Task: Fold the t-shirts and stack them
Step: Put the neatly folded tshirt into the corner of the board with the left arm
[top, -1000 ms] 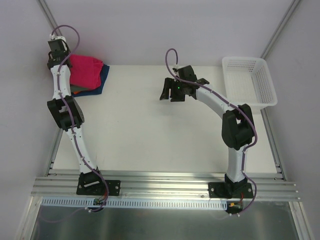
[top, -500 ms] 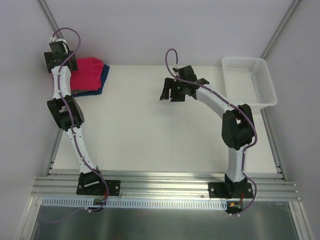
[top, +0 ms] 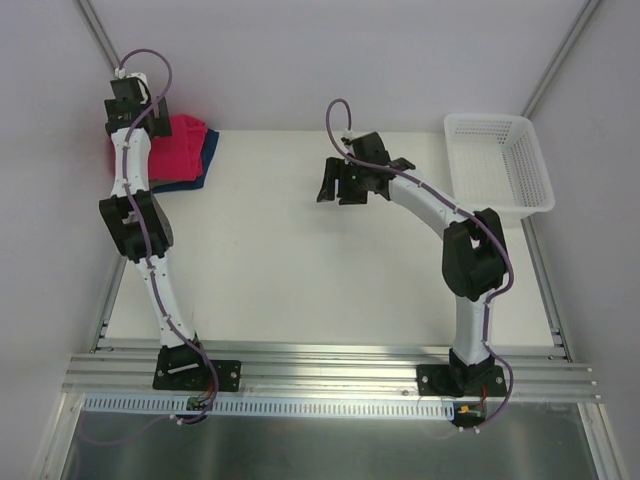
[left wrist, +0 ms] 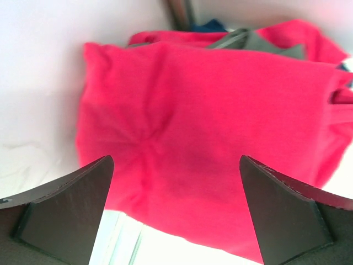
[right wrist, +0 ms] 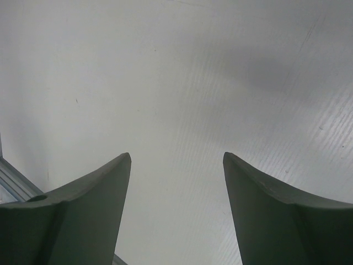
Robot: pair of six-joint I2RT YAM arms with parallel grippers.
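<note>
- My left gripper (left wrist: 176, 212) has its jaws spread wide with nothing between them. In the wrist view the crimson t-shirt (left wrist: 209, 143) fills the centre of the frame beyond the tips, not pinched.
- My right gripper (right wrist: 176, 204) is likewise released, with only bare table (right wrist: 182, 77) under it.
- Over the past second the left wrist shifted a little to the right in the overhead frame. It now sits at the upper left, above the far end of the stack.
- The right arm only nudged slightly left.
- The crimson shirt looks a little flatter than it did. I read that as placed and let go.
- It lies on top of the pile in the upper-left part of the table, with the grey-green t-shirt (left wrist: 259, 43) and the dark blue t-shirt (left wrist: 210, 25) peeking out at the top of the wrist view. The stacking looks close to done.
- The pile is hard against the left wall (top: 50, 200) and near the corner post (top: 100, 35), so I have little slack there for the left arm.
- The middle of the table is open.
- The white basket (top: 530, 170) sits at the upper right, well apart from the right gripper.
</note>
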